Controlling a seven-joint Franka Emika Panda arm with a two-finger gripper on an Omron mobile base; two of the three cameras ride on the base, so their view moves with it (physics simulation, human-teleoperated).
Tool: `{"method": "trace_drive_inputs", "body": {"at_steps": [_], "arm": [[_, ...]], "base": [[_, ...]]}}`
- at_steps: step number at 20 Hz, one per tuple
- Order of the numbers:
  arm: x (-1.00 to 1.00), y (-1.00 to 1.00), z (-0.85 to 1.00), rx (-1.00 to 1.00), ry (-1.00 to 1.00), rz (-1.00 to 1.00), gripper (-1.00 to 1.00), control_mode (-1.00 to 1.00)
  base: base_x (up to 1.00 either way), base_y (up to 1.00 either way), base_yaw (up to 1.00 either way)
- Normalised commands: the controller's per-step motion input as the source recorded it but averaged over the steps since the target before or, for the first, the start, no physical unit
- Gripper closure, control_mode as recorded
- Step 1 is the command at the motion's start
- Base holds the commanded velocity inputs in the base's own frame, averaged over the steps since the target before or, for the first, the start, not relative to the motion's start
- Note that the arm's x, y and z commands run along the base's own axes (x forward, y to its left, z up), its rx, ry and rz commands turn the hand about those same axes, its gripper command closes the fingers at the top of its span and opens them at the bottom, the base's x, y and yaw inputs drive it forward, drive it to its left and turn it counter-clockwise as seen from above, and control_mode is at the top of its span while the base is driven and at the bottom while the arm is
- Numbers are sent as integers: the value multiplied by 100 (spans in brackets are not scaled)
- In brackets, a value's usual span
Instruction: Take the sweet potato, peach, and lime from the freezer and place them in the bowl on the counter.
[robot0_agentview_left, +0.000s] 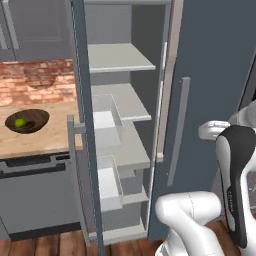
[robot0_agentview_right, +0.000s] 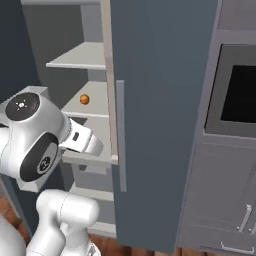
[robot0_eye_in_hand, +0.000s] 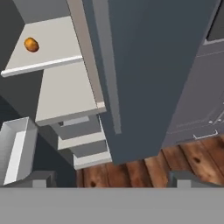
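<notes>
The freezer (robot0_agentview_left: 122, 102) stands with its left door swung open, pale shelves showing. On an upper shelf lies the peach (robot0_eye_in_hand: 31, 44), a small orange ball, also seen deep in the compartment as the peach (robot0_agentview_right: 84, 99). My gripper (robot0_eye_in_hand: 113, 180) is open and holds nothing; it hangs low in front of the freezer's closed right door, well below and to the right of the peach. At the left, the dark wooden bowl (robot0_agentview_left: 37, 115) rests on the tan counter (robot0_agentview_left: 47, 137) with the green lime (robot0_agentview_left: 20, 122) inside it. The sweet potato is out of view.
White door bins (robot0_agentview_left: 107, 125) hang on the open door between counter and shelves. A long grey handle (robot0_agentview_right: 120, 135) runs down the closed door. A dark oven window (robot0_agentview_right: 240, 95) and grey cabinets (robot0_agentview_right: 220, 200) stand to the right. Wood floor (robot0_eye_in_hand: 175, 162) lies below.
</notes>
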Motion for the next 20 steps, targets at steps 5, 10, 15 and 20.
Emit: {"method": "trace_drive_inputs", "body": {"at_steps": [5,10,15,20], "arm": [[0,0,0,0,0,0,-100,100],[0,0,0,0,0,0,-100,100],[0,0,0,0,0,0,-100,100],[0,0,0,0,0,0,-100,100]], "base": [[53,-10,38],[50,0,39],[58,0,35],[83,0,34]]}}
